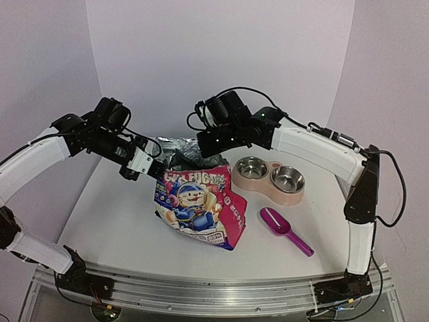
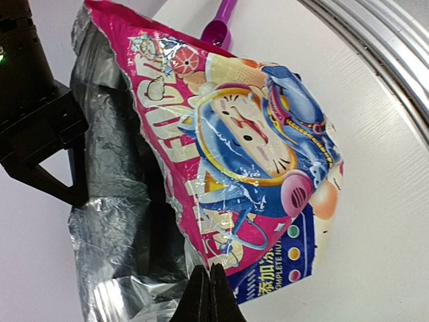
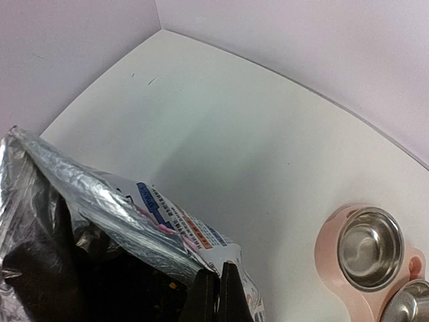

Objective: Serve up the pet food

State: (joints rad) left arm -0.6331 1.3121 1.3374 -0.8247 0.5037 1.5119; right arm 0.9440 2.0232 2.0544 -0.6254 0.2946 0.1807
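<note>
The glossy pink, blue and white cat food pouch stands on the table, its top torn open and its silver foil lining showing. My left gripper is shut on the left edge of the pouch's mouth; in the left wrist view its tips pinch the pouch. My right gripper is shut on the back rim; in the right wrist view its tips clamp the foil rim. The pouch's inside is dark, and the kibble does not show clearly.
The pink double-bowl feeder with two steel bowls stands right of the pouch and also shows in the right wrist view. The magenta scoop lies in front of the feeder. White walls close in the back and sides.
</note>
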